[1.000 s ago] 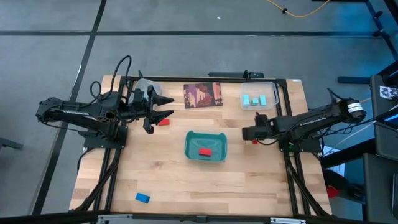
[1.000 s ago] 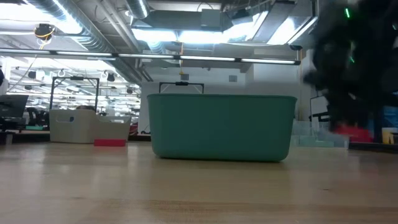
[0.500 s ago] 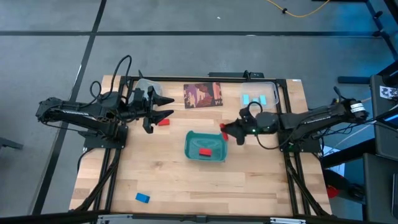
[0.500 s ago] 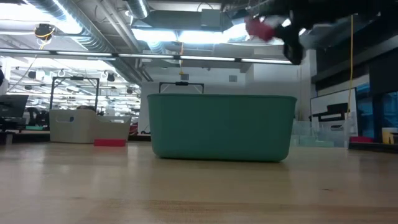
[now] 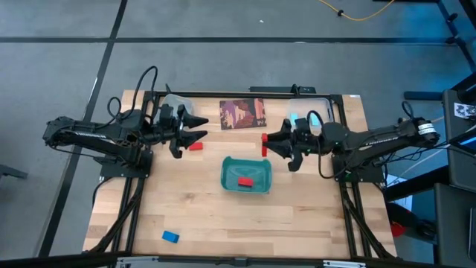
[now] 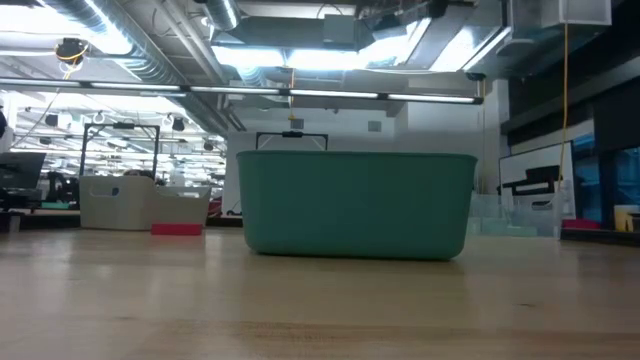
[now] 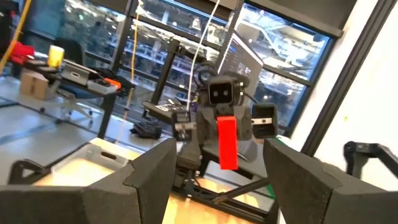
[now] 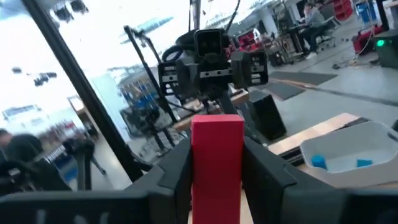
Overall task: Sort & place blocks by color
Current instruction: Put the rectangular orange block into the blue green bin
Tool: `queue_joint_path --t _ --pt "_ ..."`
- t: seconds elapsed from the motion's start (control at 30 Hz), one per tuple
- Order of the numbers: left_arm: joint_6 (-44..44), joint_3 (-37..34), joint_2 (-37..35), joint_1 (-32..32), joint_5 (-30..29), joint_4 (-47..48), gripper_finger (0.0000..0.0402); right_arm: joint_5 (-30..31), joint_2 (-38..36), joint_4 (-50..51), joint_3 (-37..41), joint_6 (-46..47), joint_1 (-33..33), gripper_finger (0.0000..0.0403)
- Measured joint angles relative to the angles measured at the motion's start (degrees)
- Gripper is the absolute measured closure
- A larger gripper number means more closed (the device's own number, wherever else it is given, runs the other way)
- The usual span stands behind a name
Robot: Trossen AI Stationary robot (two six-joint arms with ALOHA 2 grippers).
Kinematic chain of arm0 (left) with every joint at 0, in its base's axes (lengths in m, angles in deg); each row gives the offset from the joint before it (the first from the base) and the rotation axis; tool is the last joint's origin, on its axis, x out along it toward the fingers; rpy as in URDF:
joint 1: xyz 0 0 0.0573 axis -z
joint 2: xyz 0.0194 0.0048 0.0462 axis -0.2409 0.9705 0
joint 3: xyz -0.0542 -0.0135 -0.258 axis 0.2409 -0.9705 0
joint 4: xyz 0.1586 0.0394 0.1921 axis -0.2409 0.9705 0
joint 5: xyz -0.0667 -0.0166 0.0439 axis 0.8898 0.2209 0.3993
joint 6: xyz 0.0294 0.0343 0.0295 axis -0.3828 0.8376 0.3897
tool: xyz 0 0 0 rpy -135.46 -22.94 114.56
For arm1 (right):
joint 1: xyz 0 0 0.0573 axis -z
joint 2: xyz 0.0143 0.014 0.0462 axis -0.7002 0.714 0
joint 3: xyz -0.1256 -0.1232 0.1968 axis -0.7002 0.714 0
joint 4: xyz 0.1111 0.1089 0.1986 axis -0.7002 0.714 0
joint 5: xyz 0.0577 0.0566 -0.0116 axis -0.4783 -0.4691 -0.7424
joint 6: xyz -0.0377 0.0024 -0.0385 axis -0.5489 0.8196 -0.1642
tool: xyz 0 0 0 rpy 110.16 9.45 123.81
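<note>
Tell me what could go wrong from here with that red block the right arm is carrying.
The right pincer holds its red block raised beside the teal tray, not over it; released here, it would likely land on the table. The left pincer faces it, open, above another red block; advancing further could bring the two arms together.

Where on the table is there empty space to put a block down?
Plenty of bare wood lies in front of the teal tray, right of the blue block. It's crowded along the back: card, clear bin, both grippers, the right one holding a red block.
</note>
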Motion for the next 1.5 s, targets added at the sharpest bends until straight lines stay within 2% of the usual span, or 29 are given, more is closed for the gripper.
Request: queue_joint_path --t 0.2,0.93,1.07,1.33,1.5 --pt "-1.11 0.00 0.00 0.02 1.74 0.01 0.0168 -0.03 -0.01 12.13 -6.90 -4.49 0.01 0.0292" --pt "-1.89 0.00 0.00 0.02 1.75 0.32 0.0168 -0.99 1.06 14.20 -7.19 -1.77 0.01 0.0292" --pt "-1.88 0.00 0.00 0.00 1.75 0.32 0.0168 -1.12 4.59 17.21 -9.67 -1.09 0.01 0.0292" --pt "-1.86 0.00 0.00 0.01 1.56 0.36 0.0168 -5.45 18.44 42.83 -25.83 -1.28 0.01 0.0292" --pt "-1.86 0.00 0.00 0.00 1.55 0.38 0.0168 -8.14 27.12 50.81 -28.52 -0.98 0.01 0.0292"
